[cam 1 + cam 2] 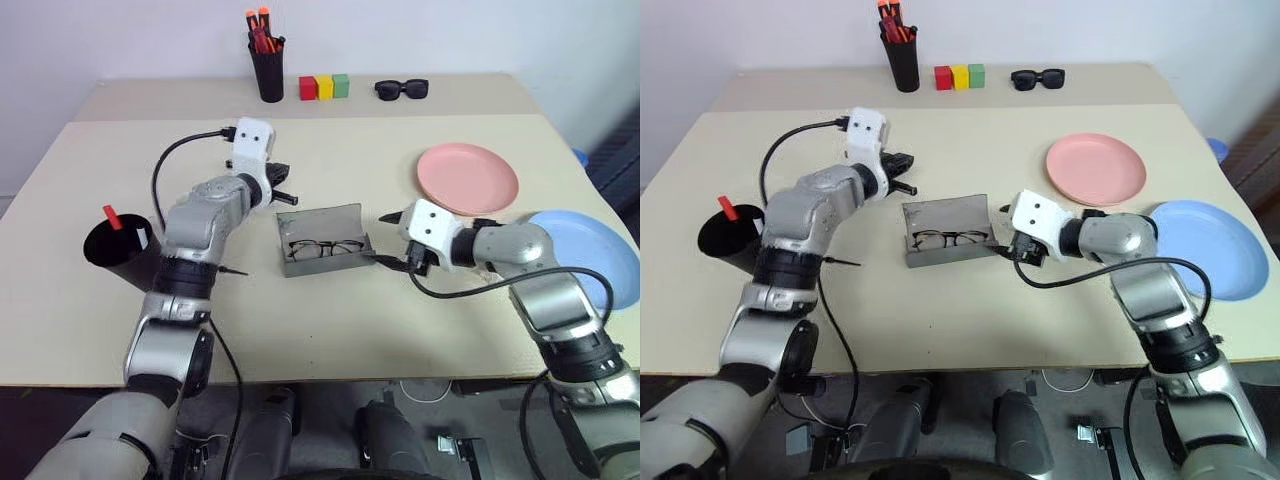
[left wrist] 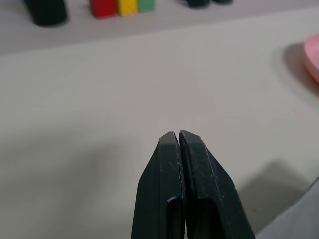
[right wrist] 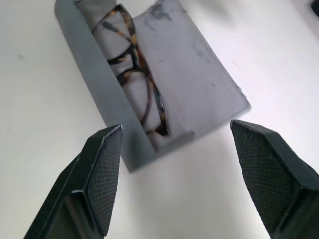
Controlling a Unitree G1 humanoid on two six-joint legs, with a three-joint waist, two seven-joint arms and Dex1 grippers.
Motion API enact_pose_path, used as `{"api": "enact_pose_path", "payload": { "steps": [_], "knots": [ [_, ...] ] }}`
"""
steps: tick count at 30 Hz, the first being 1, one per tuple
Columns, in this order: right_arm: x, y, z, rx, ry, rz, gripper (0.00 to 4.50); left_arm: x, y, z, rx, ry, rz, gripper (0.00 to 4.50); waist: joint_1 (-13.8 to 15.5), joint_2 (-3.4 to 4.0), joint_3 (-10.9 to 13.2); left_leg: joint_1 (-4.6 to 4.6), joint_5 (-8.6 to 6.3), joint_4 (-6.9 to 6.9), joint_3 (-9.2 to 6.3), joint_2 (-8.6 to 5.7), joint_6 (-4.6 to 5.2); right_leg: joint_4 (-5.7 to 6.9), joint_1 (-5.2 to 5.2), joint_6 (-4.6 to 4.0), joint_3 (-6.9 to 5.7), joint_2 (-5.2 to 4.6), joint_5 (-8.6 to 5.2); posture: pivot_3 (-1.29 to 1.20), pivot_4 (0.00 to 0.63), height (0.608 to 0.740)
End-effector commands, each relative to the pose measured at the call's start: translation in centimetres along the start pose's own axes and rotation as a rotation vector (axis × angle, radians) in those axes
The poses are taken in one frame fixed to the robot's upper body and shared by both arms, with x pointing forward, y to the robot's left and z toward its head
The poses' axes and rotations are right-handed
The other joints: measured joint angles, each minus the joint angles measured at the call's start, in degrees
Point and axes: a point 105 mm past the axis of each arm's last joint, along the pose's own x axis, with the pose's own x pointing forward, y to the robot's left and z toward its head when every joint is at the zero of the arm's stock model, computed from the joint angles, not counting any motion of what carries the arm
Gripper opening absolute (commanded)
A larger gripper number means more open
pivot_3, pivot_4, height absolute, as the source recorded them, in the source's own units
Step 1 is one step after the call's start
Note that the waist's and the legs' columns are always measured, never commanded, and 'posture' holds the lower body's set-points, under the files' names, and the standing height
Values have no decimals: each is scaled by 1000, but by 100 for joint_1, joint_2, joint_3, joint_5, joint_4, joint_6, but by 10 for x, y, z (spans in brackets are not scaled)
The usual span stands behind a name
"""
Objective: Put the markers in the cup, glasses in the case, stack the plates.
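Observation:
The grey case lies open mid-table with the glasses inside; the right wrist view shows the glasses resting in its trough. My right gripper is open just right of the case, its fingers spread either side of the case's end without touching it. Behind the case's left end, above bare table, my left gripper is shut on nothing, its fingertips pressed together. The squat black cup at the left holds a red marker and a white marker. At the right lie the pink plate and, apart from it, the blue plate.
Along the back of the table stand a tall black pen cup with orange-red pens, three coloured blocks and black sunglasses. The blue plate reaches the table's right edge.

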Motion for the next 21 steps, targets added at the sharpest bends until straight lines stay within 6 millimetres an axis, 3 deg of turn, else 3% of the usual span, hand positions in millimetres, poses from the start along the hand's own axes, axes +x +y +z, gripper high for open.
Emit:
{"api": "enact_pose_path", "payload": {
  "steps": [1, 7, 10, 21],
  "knots": [
    [-23, -1, 11, 13, -59, -64, 3511, 8, -1, -2, -29, 56, -90, 29, -34, -1, 0, 0, 0, 0, 0, -2, 0, 0, 1, 1, 0, -2, -1, 0, 150, 734],
    [-29, 6, 10, 51, -67, -83, 3511, 15, 10, -27, -73, 172, -117, 29, -92, -2, 1, 2, 0, -3, 2, 4, 0, 5, -4, 1, 2, 3, -1, 0, 150, 734],
    [-28, 5, 12, 57, -79, -93, 3511, 15, 9, -29, -80, 189, -159, 29, -63, -3, 2, 0, 0, -2, 2, 2, 0, 5, -4, 1, 2, 1, -1, 0, 150, 734],
    [-19, -5, 10, 57, -82, -113, 3511, -15, -11, -40, 130, 133, -463, 29, -63, -5, 3, 0, 1, -2, 0, 4, -1, 5, -3, 0, 4, 0, -1, 0, 150, 734]
  ]
}}
